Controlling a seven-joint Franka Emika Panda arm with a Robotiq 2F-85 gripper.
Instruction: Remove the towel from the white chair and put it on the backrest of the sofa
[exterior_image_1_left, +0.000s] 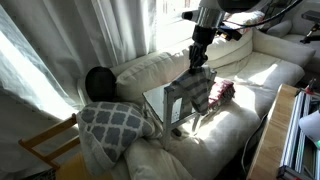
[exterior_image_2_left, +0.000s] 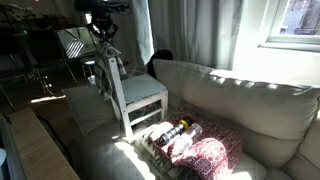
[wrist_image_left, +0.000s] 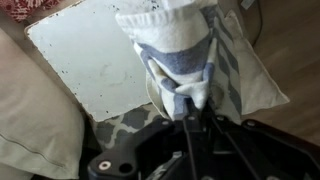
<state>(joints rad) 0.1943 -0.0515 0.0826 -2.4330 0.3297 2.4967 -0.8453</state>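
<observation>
The white chair (exterior_image_1_left: 166, 108) stands on the seat of the cream sofa (exterior_image_1_left: 150, 68), and both show in both exterior views, the chair (exterior_image_2_left: 140, 93) and the sofa (exterior_image_2_left: 240, 100). The grey-and-white striped towel (exterior_image_1_left: 198, 86) hangs bunched over the chair's slatted back. My gripper (exterior_image_1_left: 201, 60) comes down from above and is shut on the towel's top. In the wrist view my fingers (wrist_image_left: 190, 100) pinch the gathered towel (wrist_image_left: 178, 45) above the white chair seat (wrist_image_left: 85, 65). In an exterior view my gripper (exterior_image_2_left: 105, 38) is at the top of the chair back.
A grey cushion with white lattice (exterior_image_1_left: 115, 122) lies on the sofa arm. A yellow wooden chair (exterior_image_1_left: 48, 146) stands beside the sofa. A pinkish item (exterior_image_1_left: 222, 92) lies on the sofa seat near the chair, also seen from the other side (exterior_image_2_left: 205, 158). Curtains hang behind the sofa.
</observation>
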